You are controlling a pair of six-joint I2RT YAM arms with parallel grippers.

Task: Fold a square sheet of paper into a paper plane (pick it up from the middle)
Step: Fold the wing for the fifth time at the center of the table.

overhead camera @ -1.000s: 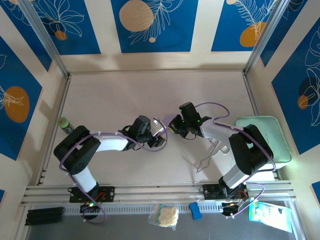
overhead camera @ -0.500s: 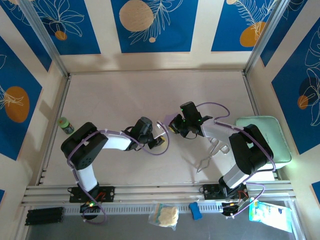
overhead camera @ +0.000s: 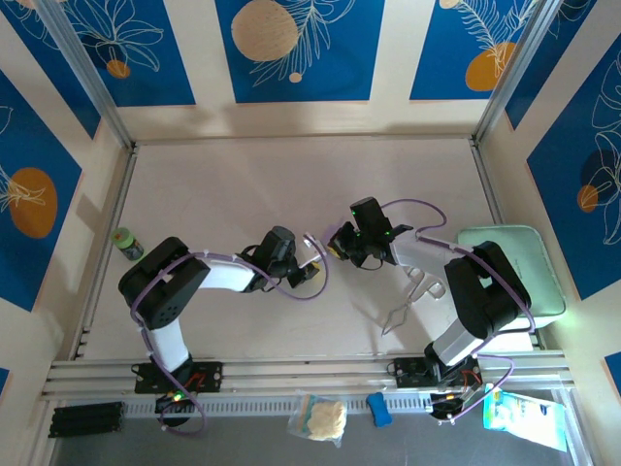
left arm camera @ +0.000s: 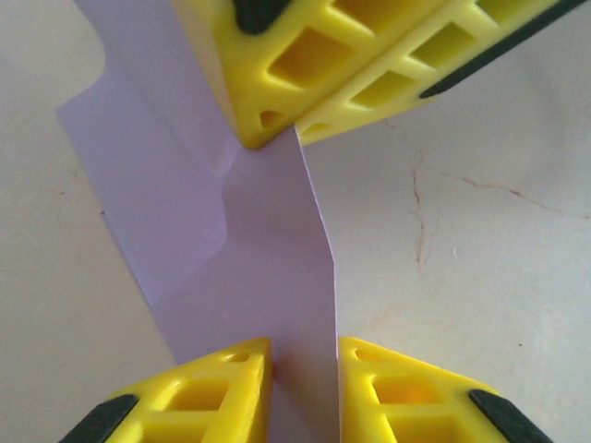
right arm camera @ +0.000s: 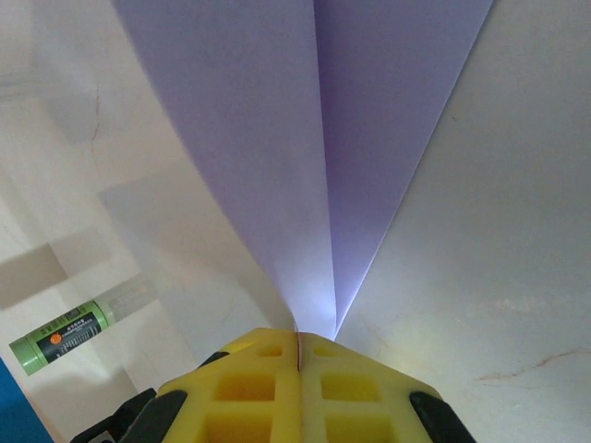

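Paper plane [right arm camera: 277, 138] runs ahead of the right pincer [right arm camera: 297, 343], clenched on its tip; left pincer [left arm camera: 305, 349] straddles its far end, narrowly apart, grip unclear.

Entry: robot test cell, of the laboratory kind, not a home or a shop. We list as grounds a pale bare table [overhead camera: 291, 184] boxed in by slanting aluminium posts [overhead camera: 85, 78] and by wall panels [overhead camera: 330, 58] printed with a blue leaf-and-circle backdrop. We add two white-and-black arms, the left arm [overhead camera: 223, 274] and the right arm [overhead camera: 475, 282], bolted to a slotted aluminium rail [overhead camera: 310, 374] at the near edge, with purple cables [overhead camera: 427, 209] looped in the open along each.
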